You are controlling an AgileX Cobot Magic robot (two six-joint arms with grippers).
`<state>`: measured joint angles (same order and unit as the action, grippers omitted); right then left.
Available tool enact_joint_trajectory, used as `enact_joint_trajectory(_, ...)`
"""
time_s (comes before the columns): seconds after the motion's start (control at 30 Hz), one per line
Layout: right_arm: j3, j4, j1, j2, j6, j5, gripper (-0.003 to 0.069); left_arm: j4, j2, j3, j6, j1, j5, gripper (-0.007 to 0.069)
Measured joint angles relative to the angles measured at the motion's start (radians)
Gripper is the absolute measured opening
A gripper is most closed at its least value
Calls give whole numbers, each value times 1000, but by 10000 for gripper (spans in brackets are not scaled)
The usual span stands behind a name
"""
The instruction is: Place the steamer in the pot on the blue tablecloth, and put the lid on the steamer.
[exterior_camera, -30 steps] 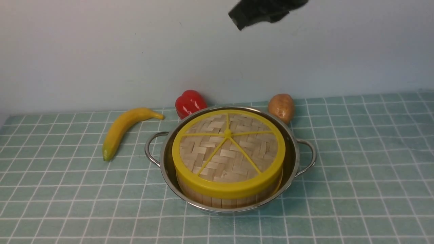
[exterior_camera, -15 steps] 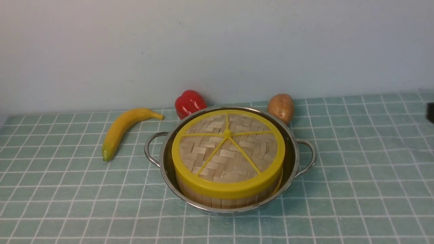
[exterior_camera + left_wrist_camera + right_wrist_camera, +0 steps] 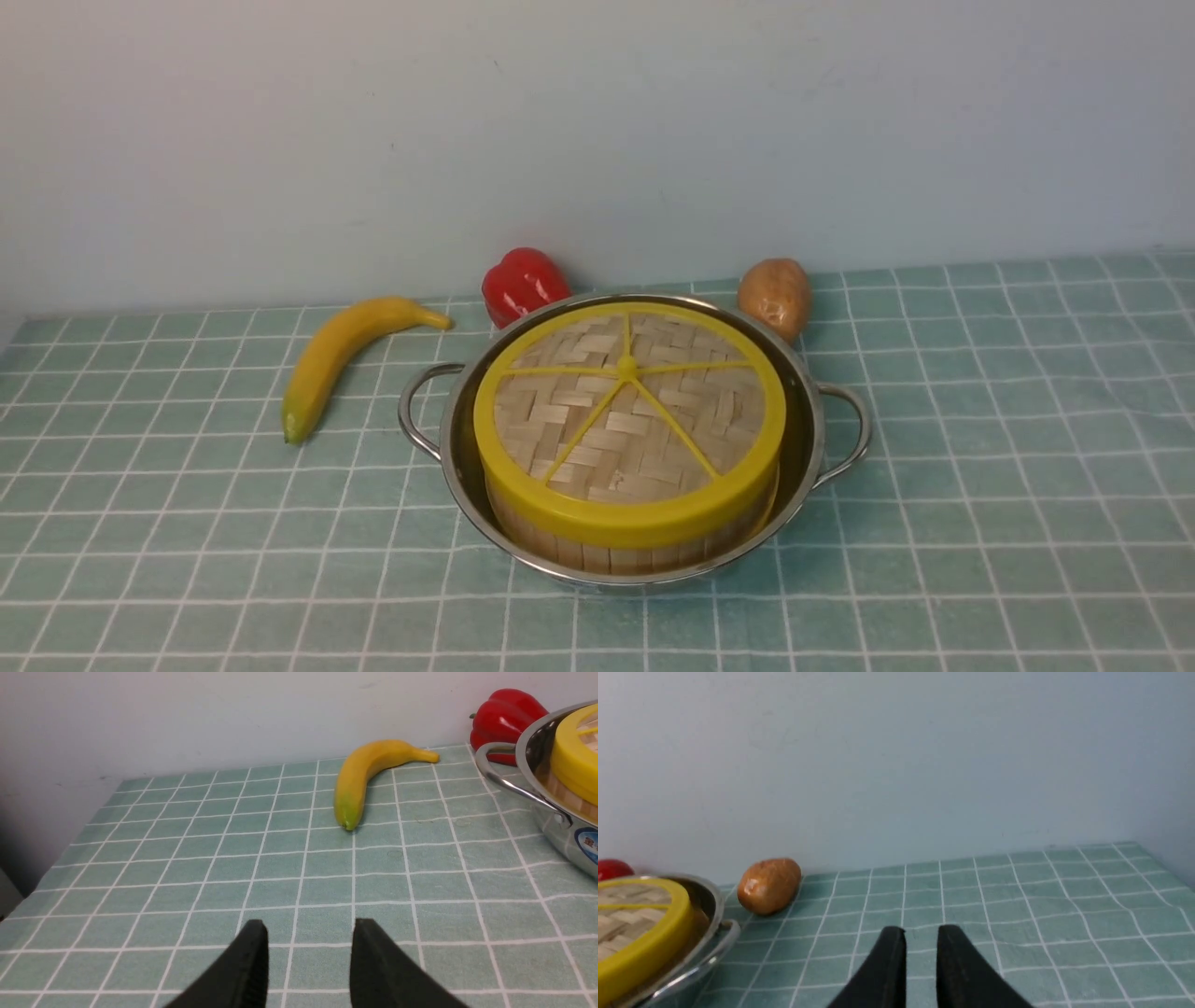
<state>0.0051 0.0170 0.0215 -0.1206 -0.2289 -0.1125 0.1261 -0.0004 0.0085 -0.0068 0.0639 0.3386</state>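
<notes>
Front view, centre of frame: finding the pot (image 3: 801, 439) sitting on the blue tablecloth (image 3: 187, 523), both looped handles sticking out to left and right. Seeing the steamer (image 3: 607, 556) standing inside the pot, only a strip of its slatted wall showing below the yellow rim on the near side. Seeing the lid (image 3: 625, 420) lying flat on top of the steamer, covering it fully, woven face and yellow spokes facing up, small knob a little above the disc's middle in the frame. Noting a banana (image 3: 331, 359) lying left of the pot, apart from the left handle, green tip pointing toward the lower left. Noting a red pepper (image 3: 523, 280) just behind the pot's upper-left rim and a potato (image 3: 775, 294) just behind its upper-right rim, both close to the pale wall (image 3: 597, 140) filling the upper half. Catching no arm anywhere in this frame.

Left wrist view: showing the left gripper (image 3: 308, 926) hovering above bare cloth, its two black fingers spread with a clear gap, gripping nothing, well apart from the banana and the pot.

Right wrist view: showing the right gripper (image 3: 921, 931) hanging over bare cloth, fingers parted only by a narrow slit, holding nothing, well apart from the potato and the pot's rim.
</notes>
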Motion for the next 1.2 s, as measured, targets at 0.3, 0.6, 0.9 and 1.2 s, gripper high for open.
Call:
enact_joint_trajectory(0.3, 4, 13, 0, 102, 5, -206, 149, 0, 0, 0, 0, 0, 0, 243)
enact_joint_trajectory(0.6, 4, 13, 0, 103, 2, -212, 171, 0, 0, 0, 0, 0, 0, 243)
enact_joint_trajectory(0.9, 4, 12, 0, 103, 2, -212, 200, 0, 0, 0, 0, 0, 0, 243)
enact_joint_trajectory(1.2, 4, 12, 0, 110, 2, -213, 218, 0, 0, 0, 0, 0, 0, 243)
